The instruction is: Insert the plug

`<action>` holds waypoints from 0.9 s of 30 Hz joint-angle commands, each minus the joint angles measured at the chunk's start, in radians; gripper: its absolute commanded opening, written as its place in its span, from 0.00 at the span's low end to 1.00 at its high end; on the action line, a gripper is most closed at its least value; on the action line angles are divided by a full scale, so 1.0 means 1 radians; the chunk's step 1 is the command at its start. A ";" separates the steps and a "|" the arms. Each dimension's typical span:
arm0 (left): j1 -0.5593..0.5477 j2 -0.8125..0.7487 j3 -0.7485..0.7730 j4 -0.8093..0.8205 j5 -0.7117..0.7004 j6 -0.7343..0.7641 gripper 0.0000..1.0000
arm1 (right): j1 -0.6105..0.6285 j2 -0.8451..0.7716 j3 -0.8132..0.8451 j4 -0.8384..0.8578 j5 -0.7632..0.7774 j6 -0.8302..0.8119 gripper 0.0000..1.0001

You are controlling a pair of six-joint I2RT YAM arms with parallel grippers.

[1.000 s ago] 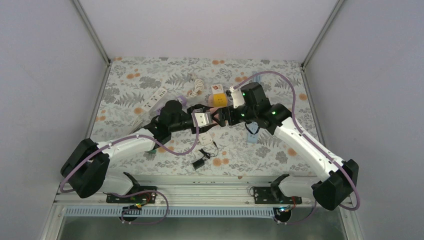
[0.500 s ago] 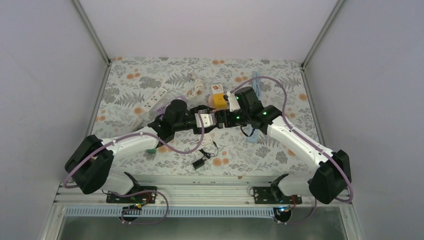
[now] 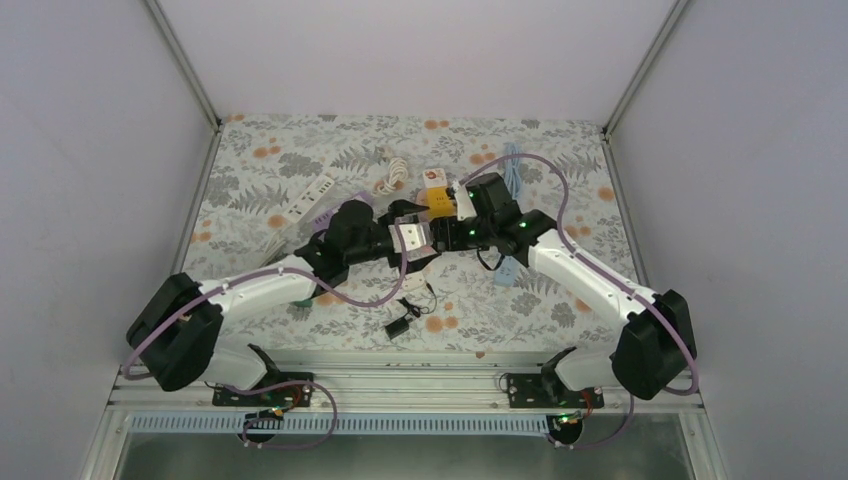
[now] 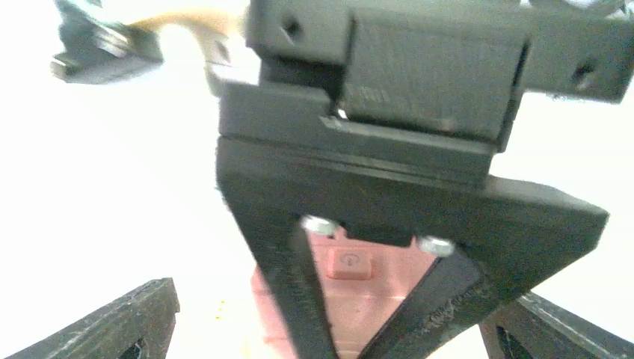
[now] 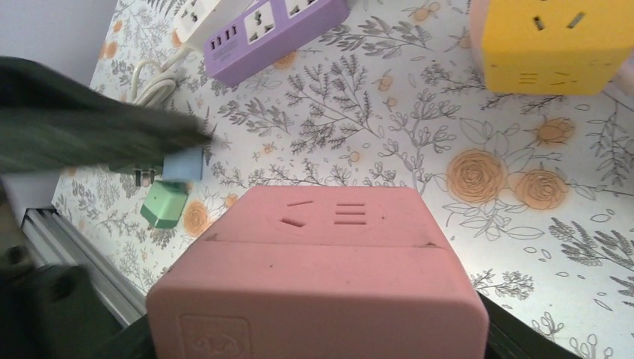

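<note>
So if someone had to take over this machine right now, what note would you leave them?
Left fingers: open, holding nothing, right beside the cube.
Right fingers: closed on the pink socket cube, held above the table.
What looks like a black plug with its cord lies on the table near the arm bases; the yellow socket cube and purple power strip sit farther back.
Done: cube is gripped.
Left to do: pick up a plug and push it into a socket; none looks inserted yet.
</note>
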 commanded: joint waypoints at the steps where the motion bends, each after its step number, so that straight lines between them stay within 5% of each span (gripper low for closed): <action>1: -0.005 -0.087 -0.032 0.131 -0.087 -0.111 1.00 | -0.035 -0.033 0.002 0.035 0.018 -0.020 0.40; 8: 0.089 -0.260 -0.003 0.047 -0.346 -0.496 1.00 | -0.195 -0.054 0.033 -0.088 0.019 -0.114 0.41; 14: 0.221 -0.354 0.189 -0.428 -0.572 -0.905 1.00 | -0.326 -0.038 0.075 -0.209 0.093 -0.172 0.41; 21: 0.279 -0.519 0.158 -0.653 -0.751 -0.944 1.00 | -0.439 -0.023 0.135 -0.316 0.227 -0.202 0.42; 27: 0.293 -0.604 0.099 -0.685 -0.708 -0.870 1.00 | -0.456 0.030 0.172 -0.355 0.302 -0.198 0.43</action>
